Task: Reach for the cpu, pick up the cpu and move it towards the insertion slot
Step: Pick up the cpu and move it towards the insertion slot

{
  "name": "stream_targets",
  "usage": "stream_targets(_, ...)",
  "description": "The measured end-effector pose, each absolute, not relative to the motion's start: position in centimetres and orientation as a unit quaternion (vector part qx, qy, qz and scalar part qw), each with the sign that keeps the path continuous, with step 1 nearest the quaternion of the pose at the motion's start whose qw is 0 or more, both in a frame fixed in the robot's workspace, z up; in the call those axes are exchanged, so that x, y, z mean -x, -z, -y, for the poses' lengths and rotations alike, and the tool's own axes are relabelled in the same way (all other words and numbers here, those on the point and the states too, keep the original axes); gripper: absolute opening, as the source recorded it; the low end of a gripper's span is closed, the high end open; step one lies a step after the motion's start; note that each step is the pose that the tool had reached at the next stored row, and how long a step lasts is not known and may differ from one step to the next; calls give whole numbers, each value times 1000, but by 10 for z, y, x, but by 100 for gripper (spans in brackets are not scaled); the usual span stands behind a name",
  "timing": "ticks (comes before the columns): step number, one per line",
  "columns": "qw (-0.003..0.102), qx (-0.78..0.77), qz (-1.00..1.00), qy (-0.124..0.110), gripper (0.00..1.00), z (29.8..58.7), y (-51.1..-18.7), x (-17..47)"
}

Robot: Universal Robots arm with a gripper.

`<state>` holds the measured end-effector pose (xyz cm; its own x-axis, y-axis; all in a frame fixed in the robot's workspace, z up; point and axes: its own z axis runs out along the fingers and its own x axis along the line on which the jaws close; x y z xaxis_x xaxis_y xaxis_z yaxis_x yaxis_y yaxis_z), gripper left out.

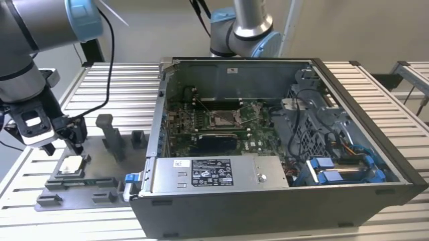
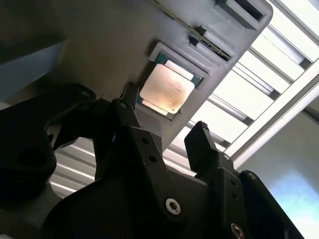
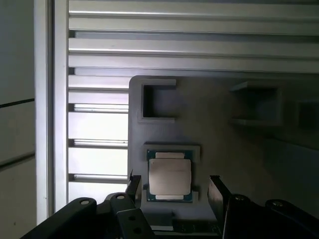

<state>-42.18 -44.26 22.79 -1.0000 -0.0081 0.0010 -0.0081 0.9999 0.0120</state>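
The exterior view takes in the whole bench: an open computer case [image 1: 268, 201] stands on a slatted metal table [image 1: 120, 90], and the insertion slot [image 1: 224, 118], a square metal-framed socket, sits on the circuit board inside it, towards the back wall. Close by, just to the exterior view's left of the case, lies a grey plastic tray [image 1: 100, 170] with upright posts [image 1: 110, 135]. The cpu [image 1: 72, 165] lies flat in a shallow recess of that tray, pale top face up. In that view the gripper [image 1: 64, 138] hangs just above the chip, a little towards the back of the tray from it. Both wrist views give the close look along the fingers. In the first wrist view the cpu [image 3: 169, 177] sits square in its recess, with a green edge showing round the silvery lid. The gripper [image 3: 174, 186] is spread wide there, one dark finger [image 3: 133, 185] to one side of the chip and the other [image 3: 216, 188] to the opposite side. The gap between them is broader than the chip. In the second wrist view the same chip [image 2: 167, 89] shows at an angle beyond the two fingertips [image 2: 199, 134]. The jaws hold nothing, and I cannot tell whether the fingertips touch the tray.
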Motion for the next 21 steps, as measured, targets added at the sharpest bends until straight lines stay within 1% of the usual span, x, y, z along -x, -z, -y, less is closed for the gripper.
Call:
stream_targets(15,0,-4,1000,6,100,447,-207,422)
stream_targets(21,-4,-4,1000,6,100,447,-201,426)
